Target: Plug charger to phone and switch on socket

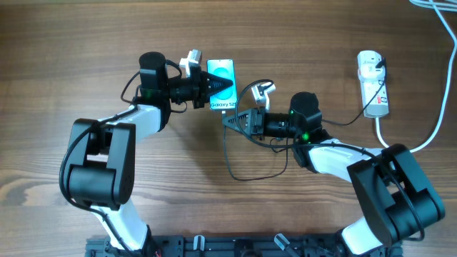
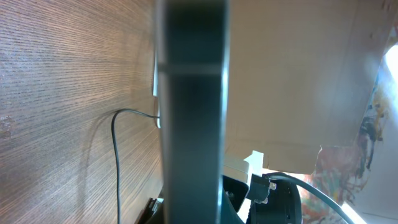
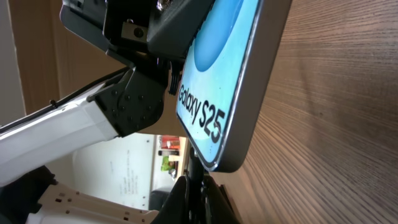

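My left gripper (image 1: 226, 86) is shut on the phone (image 1: 221, 73), holding it flat, well above the table, with its teal screen and "Galaxy S25" text facing up. In the left wrist view the phone (image 2: 189, 106) is a dark upright bar filling the middle. My right gripper (image 1: 228, 120) is shut on the connector tip (image 3: 197, 167) of the charger (image 1: 251, 170). The tip meets the phone's (image 3: 217, 87) lower end; I cannot tell whether it is seated in the port. The thin black cable loops over the table below the arms. The socket (image 1: 373, 86) lies at the far right.
A thick white cord (image 1: 435, 121) runs from the socket round the right side to the table's top right corner. A black plug (image 1: 381, 68) sits at the socket's upper end. Both arm bases stand at the near edge. Bare wooden table (image 1: 57, 57) lies to the left.
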